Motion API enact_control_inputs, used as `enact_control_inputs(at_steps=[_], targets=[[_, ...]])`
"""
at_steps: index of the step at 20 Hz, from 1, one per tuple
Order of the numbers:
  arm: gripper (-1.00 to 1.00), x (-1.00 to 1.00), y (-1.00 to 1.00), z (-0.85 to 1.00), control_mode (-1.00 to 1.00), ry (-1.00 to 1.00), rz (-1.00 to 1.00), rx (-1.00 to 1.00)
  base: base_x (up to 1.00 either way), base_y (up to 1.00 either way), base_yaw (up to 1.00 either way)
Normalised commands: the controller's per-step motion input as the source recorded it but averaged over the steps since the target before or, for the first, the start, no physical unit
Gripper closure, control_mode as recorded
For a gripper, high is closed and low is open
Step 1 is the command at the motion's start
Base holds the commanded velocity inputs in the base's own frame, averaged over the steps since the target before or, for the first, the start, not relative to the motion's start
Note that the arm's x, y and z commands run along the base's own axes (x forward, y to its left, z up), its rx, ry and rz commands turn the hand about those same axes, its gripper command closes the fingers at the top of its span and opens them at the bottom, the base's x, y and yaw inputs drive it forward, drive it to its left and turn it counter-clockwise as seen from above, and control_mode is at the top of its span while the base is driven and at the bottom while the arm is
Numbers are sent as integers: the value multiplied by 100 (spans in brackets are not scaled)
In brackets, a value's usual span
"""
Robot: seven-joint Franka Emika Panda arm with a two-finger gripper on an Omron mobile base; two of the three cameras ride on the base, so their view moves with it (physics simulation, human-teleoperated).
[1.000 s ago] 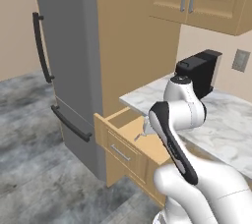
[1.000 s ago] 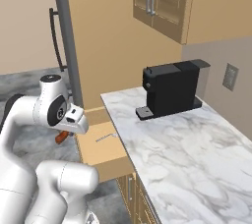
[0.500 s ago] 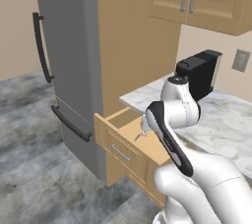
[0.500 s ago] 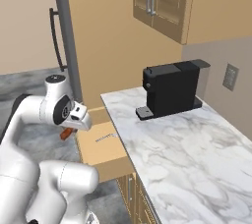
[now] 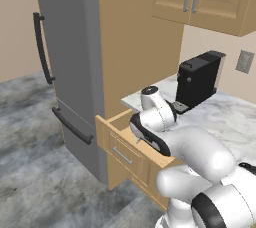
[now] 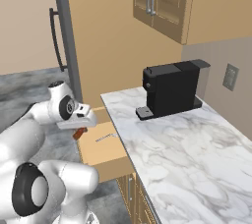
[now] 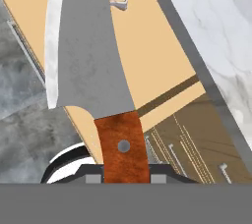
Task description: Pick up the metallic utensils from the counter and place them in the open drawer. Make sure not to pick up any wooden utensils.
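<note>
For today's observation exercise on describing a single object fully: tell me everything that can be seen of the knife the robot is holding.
The knife has a broad grey blade that looks like metal, with a paler edge on one side, and a red-brown handle with one round rivet. The gripper is shut on the handle, so the blade points away from the hand. It hangs over the open drawer, clear of its tan floor, where a small silver fork lies. In the right base view its handle shows beneath the hand.

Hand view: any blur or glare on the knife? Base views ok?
Hand view: knife sharp, blade evenly lit with a pale band along its edge, no glare; it crops past the top. Right base view: flat lighting, soft shadow under the coffee machine, fork tiny in the drawer. Left base view: crisp, no blur.
</note>
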Motion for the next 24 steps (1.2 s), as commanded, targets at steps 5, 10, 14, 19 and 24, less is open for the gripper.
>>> enact_control_inputs(at_steps=[5, 10, 14, 19, 24], targets=[[100, 45, 0, -38, -100, 2, 3, -9, 0, 0, 0], [100, 36, -3, -22, -100, 5, 8, 0, 0, 0, 0], [100, 21, -6, -47, -100, 0, 6, 0, 0, 0, 0], [100, 25, -5, -44, -100, 0, 8, 0, 0, 0, 0], [100, 47, -21, -52, -100, 0, 2, 8, 0, 0, 0]])
